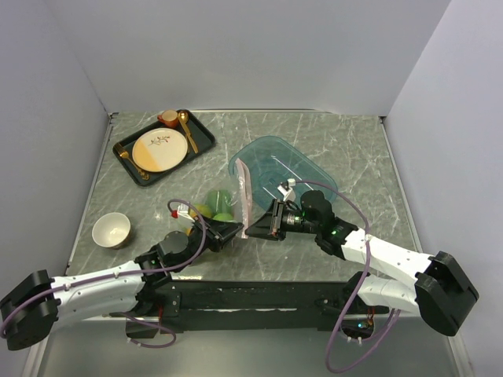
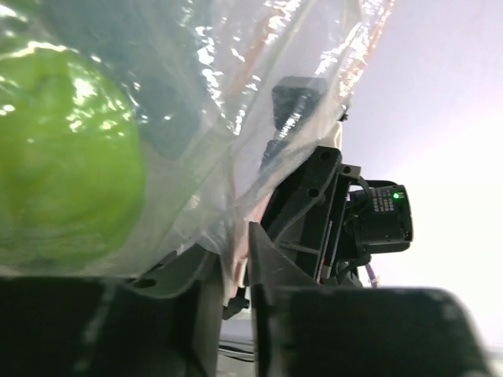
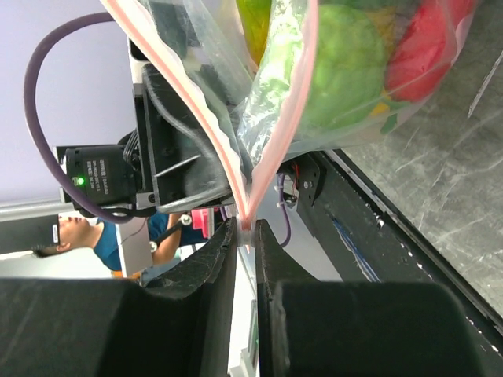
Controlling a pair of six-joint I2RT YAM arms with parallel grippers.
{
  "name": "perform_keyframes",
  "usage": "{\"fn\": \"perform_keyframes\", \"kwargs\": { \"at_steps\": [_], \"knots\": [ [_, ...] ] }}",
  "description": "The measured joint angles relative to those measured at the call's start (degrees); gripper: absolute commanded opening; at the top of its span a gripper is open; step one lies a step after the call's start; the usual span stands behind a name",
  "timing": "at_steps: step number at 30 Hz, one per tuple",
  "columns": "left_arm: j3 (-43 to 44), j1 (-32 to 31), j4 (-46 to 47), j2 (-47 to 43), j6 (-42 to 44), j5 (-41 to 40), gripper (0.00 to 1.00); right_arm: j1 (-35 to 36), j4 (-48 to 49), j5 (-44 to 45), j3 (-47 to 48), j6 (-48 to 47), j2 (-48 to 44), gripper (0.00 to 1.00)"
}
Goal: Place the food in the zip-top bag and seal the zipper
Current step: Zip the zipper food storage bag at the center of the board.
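The clear zip-top bag [image 1: 228, 206] is held up off the table between my two grippers, with green round toys [image 1: 217, 199] inside. In the right wrist view a green fruit [image 3: 346, 63], a red chili [image 3: 424, 47] and a yellow piece [image 3: 251, 23] show through the plastic. My right gripper [image 3: 246, 232] is shut on the pale pink zipper [image 3: 279, 126] at its near end, where its two strips meet; above that they gape apart. My left gripper [image 2: 234, 267] is slightly open around the bag's edge next to a green fruit [image 2: 63, 157].
A teal translucent tub [image 1: 287, 169] lies behind the bag. A dark tray [image 1: 200, 140] at the back left holds a plate [image 1: 159, 149], an orange cup [image 1: 168, 118] and gold cutlery. A white bowl [image 1: 111, 230] stands at the left.
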Motion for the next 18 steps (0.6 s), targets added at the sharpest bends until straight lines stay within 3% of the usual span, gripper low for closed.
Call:
{"fn": "perform_keyframes", "kwargs": {
  "at_steps": [15, 18],
  "knots": [
    [-1.7, 0.0, 0.4, -2.1, -2.2, 0.5, 0.2, 0.3, 3.3, 2.8, -0.9, 1.9, -1.3, 0.0],
    [-1.7, 0.1, 1.4, -0.6, -2.1, 1.0, 0.09, 0.3, 3.3, 2.8, -0.9, 2.0, -1.3, 0.0]
  ]
}}
